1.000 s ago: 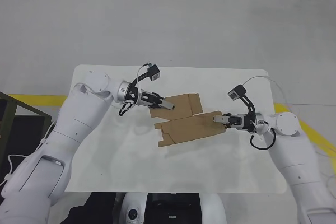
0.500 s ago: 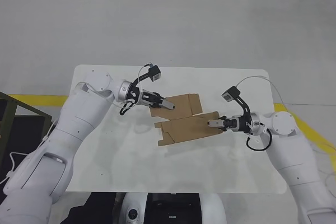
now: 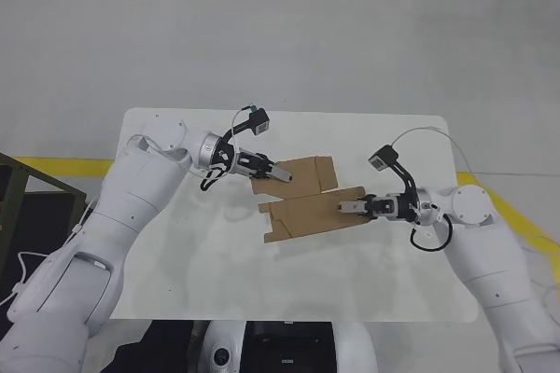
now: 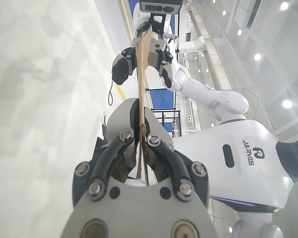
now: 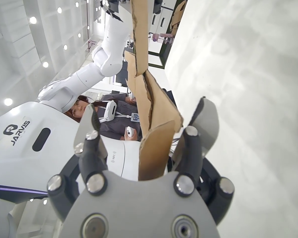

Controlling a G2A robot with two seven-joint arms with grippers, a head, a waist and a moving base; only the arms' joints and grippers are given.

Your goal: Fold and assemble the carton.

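Observation:
A flattened brown carton [image 3: 308, 200] is held well above the white table [image 3: 177, 270], near its middle. My left gripper [image 3: 282, 174] is shut on the carton's far left edge; in the left wrist view the board [image 4: 141, 58] runs edge-on out from between the pads [image 4: 139, 110]. My right gripper [image 3: 348, 205] is at the carton's right end and stands open. A bent flap [image 5: 151, 110] lies between its spread fingers [image 5: 206, 117], and I cannot tell if it touches them. The left wrist view also shows the right gripper [image 4: 142, 68] straddling the far end.
A dark green frame [image 3: 5, 186] holding cardboard pieces stands off the table's left edge. Yellow floor tape [image 3: 65, 166] shows to the left and right of the table. Bare table surface lies in front of the carton and at both sides.
My right gripper has slid leftward, farther over the carton's right end. The left gripper and the carton have barely moved.

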